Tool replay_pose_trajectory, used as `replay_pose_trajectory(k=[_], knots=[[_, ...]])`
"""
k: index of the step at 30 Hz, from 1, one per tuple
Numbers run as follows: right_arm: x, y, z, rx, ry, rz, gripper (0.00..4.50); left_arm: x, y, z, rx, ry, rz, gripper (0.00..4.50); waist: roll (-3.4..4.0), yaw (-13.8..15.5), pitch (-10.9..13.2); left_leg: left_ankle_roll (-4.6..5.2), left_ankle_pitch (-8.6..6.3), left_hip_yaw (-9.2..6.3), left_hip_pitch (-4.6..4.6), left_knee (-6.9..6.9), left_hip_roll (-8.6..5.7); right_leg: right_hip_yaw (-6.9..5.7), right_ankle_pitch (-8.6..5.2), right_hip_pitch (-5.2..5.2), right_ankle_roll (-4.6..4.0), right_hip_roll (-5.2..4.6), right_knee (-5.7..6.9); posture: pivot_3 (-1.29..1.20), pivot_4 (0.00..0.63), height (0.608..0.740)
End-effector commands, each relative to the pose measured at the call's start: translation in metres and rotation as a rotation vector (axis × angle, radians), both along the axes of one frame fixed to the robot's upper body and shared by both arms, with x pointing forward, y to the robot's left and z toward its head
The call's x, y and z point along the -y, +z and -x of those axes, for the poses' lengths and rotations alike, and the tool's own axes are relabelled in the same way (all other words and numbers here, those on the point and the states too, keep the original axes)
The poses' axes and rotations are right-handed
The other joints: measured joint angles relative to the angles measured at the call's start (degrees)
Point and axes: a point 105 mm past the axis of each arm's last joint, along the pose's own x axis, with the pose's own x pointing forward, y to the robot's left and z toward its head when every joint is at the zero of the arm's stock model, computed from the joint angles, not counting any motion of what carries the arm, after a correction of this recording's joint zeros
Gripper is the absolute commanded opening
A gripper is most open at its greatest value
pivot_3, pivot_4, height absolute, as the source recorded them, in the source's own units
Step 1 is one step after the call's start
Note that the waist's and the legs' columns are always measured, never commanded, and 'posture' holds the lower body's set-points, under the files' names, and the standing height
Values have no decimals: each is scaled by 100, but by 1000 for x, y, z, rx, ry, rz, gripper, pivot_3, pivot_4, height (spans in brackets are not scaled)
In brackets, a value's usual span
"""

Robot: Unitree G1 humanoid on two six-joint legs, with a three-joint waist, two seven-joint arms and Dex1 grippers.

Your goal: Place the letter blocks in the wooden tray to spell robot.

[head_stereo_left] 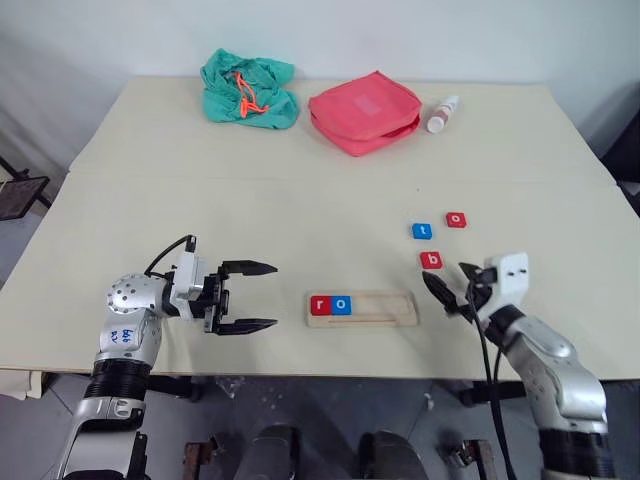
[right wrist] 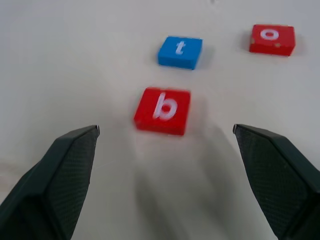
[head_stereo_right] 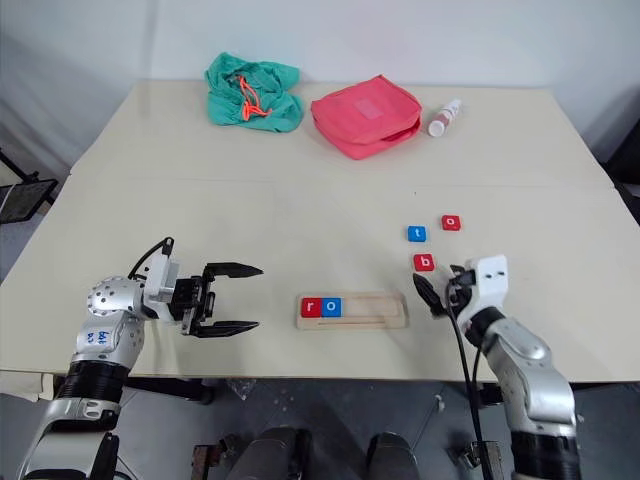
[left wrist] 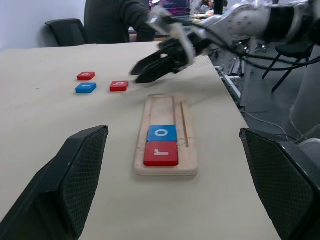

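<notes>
right gripper (right wrist: 165, 175) wide, fingertips cropped | left gripper (head_stereo_left: 248, 297) wide | red b block (right wrist: 163, 110) blurred

In the left wrist view, the person (left wrist: 117, 20) is cut off above the shoulders.

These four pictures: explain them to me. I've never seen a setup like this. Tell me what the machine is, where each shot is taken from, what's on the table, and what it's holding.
It is a two-armed humanoid robot. The two wide pictures come from cameras in its head, looking down over its arms. The other two come from cameras on its wrists, looking out between the black fingers.

On the table lies a wooden tray already holding a red r and a blue o. Loose beside it are a red b, a blue t and a red o. Further back sit a green cloth bag, a red pouch and a small bottle.

The left gripper and the right gripper are both open and empty; the right points at the b.
</notes>
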Motion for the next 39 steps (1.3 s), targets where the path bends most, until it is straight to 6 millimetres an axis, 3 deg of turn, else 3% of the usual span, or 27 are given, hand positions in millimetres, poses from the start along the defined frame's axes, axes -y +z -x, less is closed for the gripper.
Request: replay_pose_trajectory(k=[1,12,16,22,30,35,39], knots=[[-1,3,-10,27,-17,12,4500,0,9,5,38,-9,19,4474,0,-6,0,0,0,-3,0,-1,1,-2,0,-1,0,0,4,0,150,740],[-18,-4,-14,-7,-8,46,4500,0,8,8,43,28,30,4474,0,-76,0,1,0,-8,0,-5,-1,1,0,-2,0,-1,5,0,150,740],[-17,-9,-13,-34,-29,68,3553,2,8,9,46,34,34,4500,0,-77,0,0,-1,-8,0,-5,-1,1,0,-2,0,0,6,0,150,740],[-17,0,-11,1,-46,88,1527,3,8,7,48,31,41,4500,0,-77,0,0,-1,-7,0,-5,-1,1,0,-2,0,0,5,0,150,740],[-24,32,7,82,-87,88,1468,1,4,4,28,2,35,4500,2,-64,1,0,-1,-5,-4,-6,-2,4,0,-8,0,-1,6,0,150,740],[-62,38,43,45,-21,65,1468,-4,3,-3,20,-11,20,4500,2,-59,1,-2,-2,-11,-6,-10,-2,3,0,-16,0,0,16,0,150,740],[-72,37,56,21,-6,87,1468,-4,2,-5,17,-23,13,4500,2,-62,1,-2,-2,-8,-5,-11,-4,6,0,-16,0,0,16,0,150,740]])
